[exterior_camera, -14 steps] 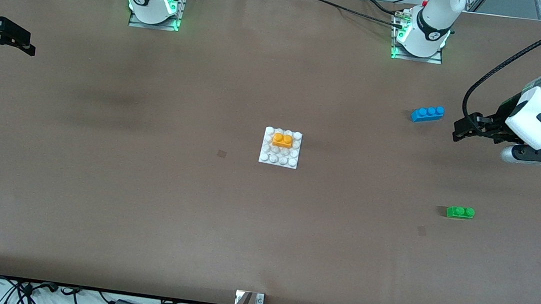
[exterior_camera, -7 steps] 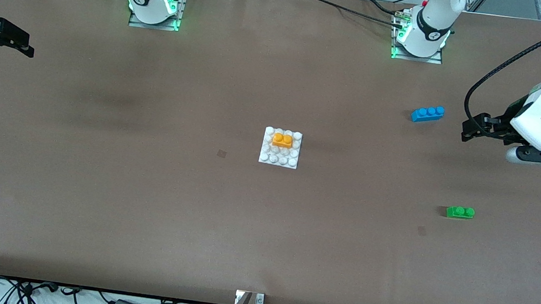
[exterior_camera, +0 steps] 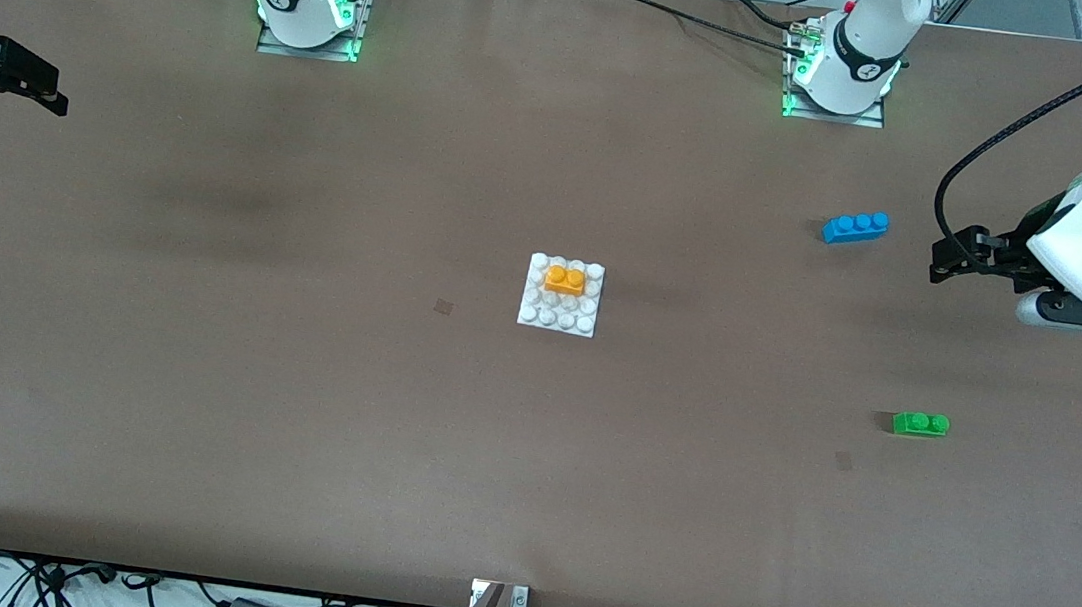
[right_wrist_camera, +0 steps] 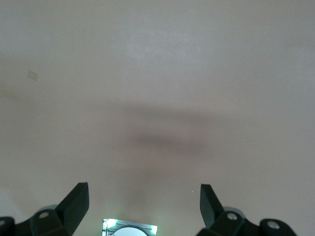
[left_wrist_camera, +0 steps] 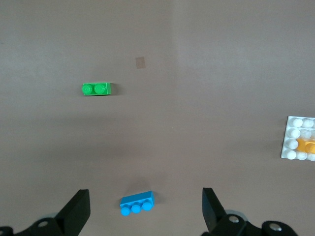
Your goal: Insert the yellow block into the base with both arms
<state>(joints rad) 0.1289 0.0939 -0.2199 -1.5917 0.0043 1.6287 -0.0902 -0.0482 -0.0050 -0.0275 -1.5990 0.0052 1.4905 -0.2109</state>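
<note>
Yellow block (exterior_camera: 565, 279) is being carried on the base (exterior_camera: 540, 315), seated on the studs of the rows farther from the front camera, at the middle of the tabletop (exterior_camera: 290, 398). Nothing is being gripped by either arm. The left gripper (exterior_camera: 948, 261) is being held in the air over the left arm's end of the tabletop, beside the blue brick (exterior_camera: 855, 227), its fingers (left_wrist_camera: 78, 209) being kept spread wide; the green brick (exterior_camera: 919, 424) is lying nearer the front camera. The right gripper (exterior_camera: 46, 86) is being held over the right arm's end, well apart from the base, its fingers (right_wrist_camera: 76, 201) likewise being kept spread.
</note>
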